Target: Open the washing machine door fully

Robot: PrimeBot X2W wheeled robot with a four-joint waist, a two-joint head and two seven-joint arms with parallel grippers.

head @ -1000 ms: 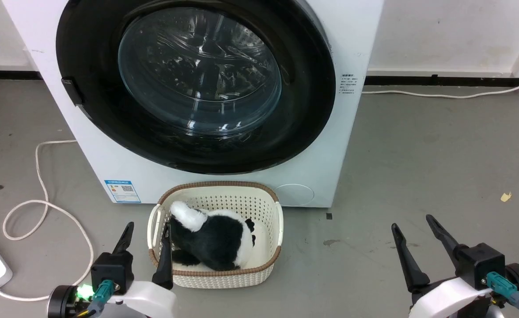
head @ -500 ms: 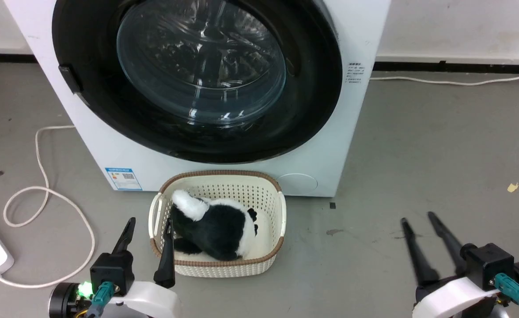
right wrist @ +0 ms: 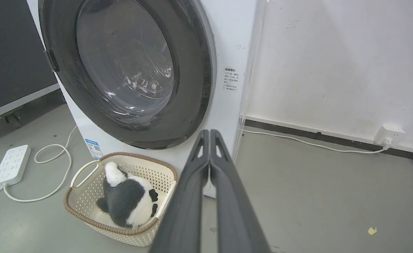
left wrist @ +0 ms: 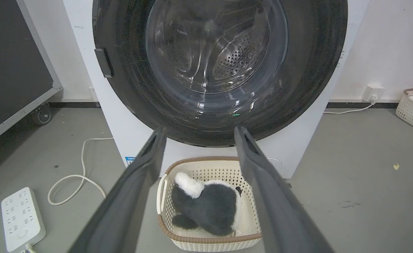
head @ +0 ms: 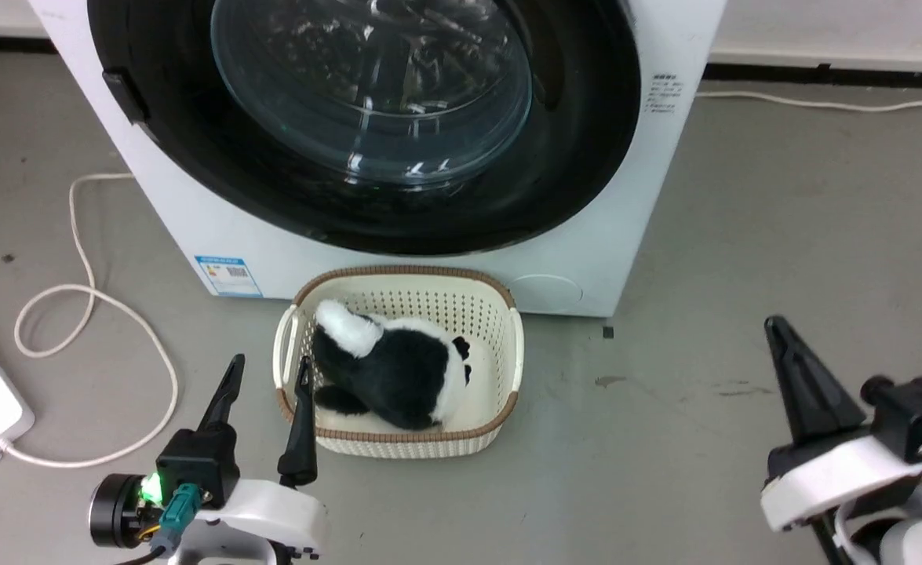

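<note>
washing machine door [head: 370, 94] is closed flush on the front of the washing machine [head: 610, 251], far centre; a cream basket [head: 505, 369] with a black-and-white plush toy [head: 398, 369] sits on the floor just in front. left gripper [head: 269, 365] is near left, fingers spread and empty, by the basket's left rim; right gripper [head: 778, 326] is near right over the floor, well apart from the door, fingers pressed together on nothing.

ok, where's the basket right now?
Head view, lower centre: the cream basket sits on the floor right in front of the washing machine, below its door, with the left pincer by its left rim.
</note>
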